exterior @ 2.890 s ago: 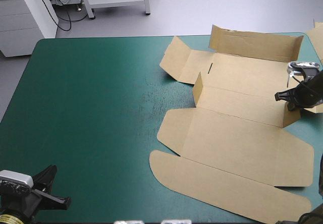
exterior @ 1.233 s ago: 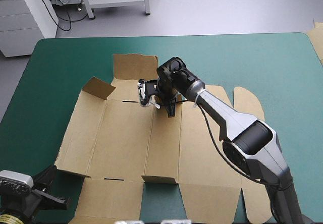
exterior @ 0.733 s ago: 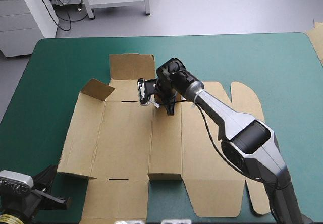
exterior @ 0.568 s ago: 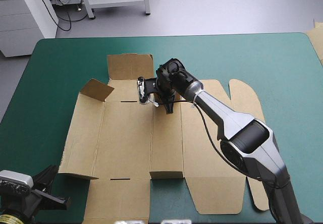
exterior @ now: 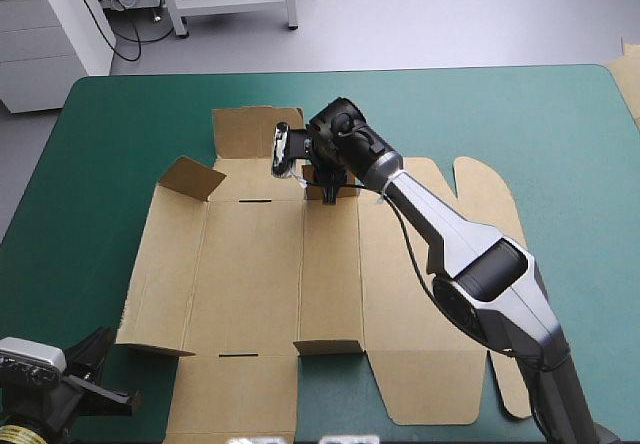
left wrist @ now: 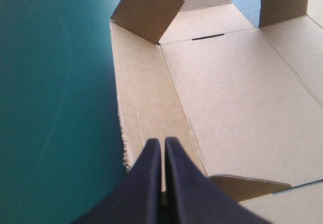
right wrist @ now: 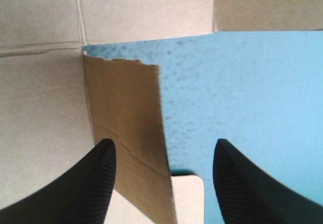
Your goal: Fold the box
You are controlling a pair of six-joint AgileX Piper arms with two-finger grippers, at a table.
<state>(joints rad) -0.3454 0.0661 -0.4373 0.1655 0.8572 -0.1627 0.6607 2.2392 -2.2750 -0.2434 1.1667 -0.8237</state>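
The brown box [exterior: 250, 274] lies as a mostly flat sheet on the middle of the teal-green table. Small flaps stand up at its left corner [exterior: 195, 176], its near side [exterior: 325, 346] and its far side. My right gripper [exterior: 328, 192] hangs over the far side, open. In the right wrist view the far flap [right wrist: 126, 133] stands upright between the open fingers of the right gripper [right wrist: 164, 178], close to one of them. My left gripper [exterior: 112, 384] sits at the table's near left corner, shut and holding nothing. In the left wrist view the left gripper [left wrist: 162, 143] points at the box's left panel [left wrist: 146, 108].
Another piece of brown board [exterior: 626, 74] shows at the table's far right corner. The box's near flaps reach the table's near edge. Teal-green cover [exterior: 120, 124] lies between the box and the table's left and far edges.
The box was dragged from the far right to the middle. Just before now the right gripper opened, let go of the far flap and moved slightly toward the far edge. The left arm stayed still.
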